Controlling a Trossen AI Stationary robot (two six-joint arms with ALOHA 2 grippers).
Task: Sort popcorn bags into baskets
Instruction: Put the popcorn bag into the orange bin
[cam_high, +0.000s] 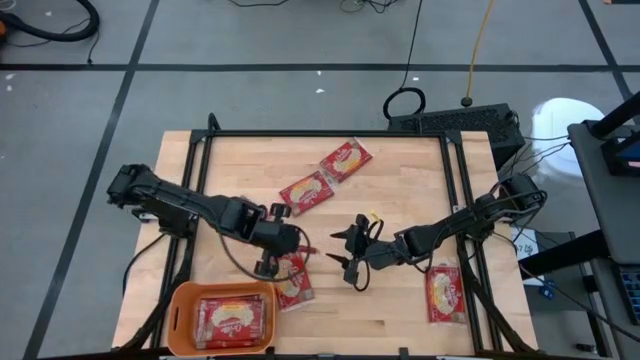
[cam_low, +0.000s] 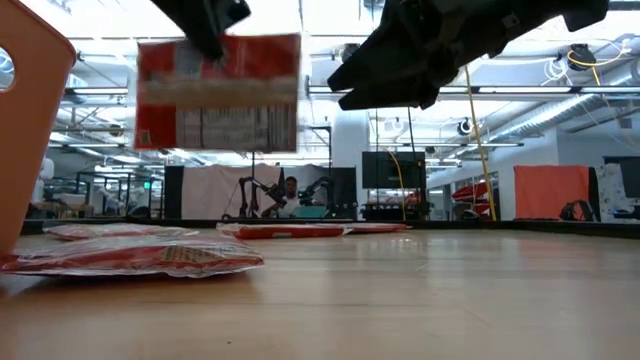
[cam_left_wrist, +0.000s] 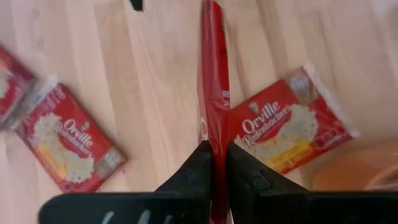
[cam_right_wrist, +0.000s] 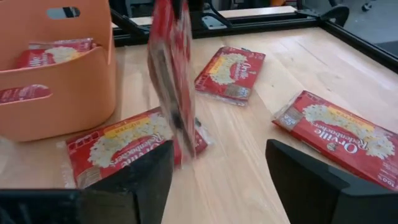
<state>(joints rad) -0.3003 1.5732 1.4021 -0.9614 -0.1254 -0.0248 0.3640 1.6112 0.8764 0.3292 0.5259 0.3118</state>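
Note:
My left gripper (cam_left_wrist: 219, 165) is shut on one red popcorn bag (cam_low: 218, 92), which hangs above the table near its middle, edge-on in the left wrist view (cam_left_wrist: 213, 74). Just to its right my right gripper (cam_high: 346, 252) stands open with nothing between its fingers; in its wrist view the hanging bag (cam_right_wrist: 174, 74) is ahead of them. The orange basket (cam_high: 180, 300) stands at the near left with bags (cam_high: 232, 316) lying flat inside. Another bag (cam_high: 293, 282) lies flat on the table beside the basket. My left gripper pinches the bag's upper edge (cam_left_wrist: 214, 134) between its two fingers, coming from above and pointing steeply down. The bag hangs upright below the fingers, clear of the table, with its printed back (cam_low: 220, 120) toward the table's near edge.
Loose bags lie flat on the wood: two toward the far side (cam_high: 345, 158) (cam_high: 306, 192) and one at the near right (cam_high: 445, 293). Black frame rails (cam_high: 455, 180) run along the table's sides. A bare stretch of wood lies between the basket and the near-right bag.

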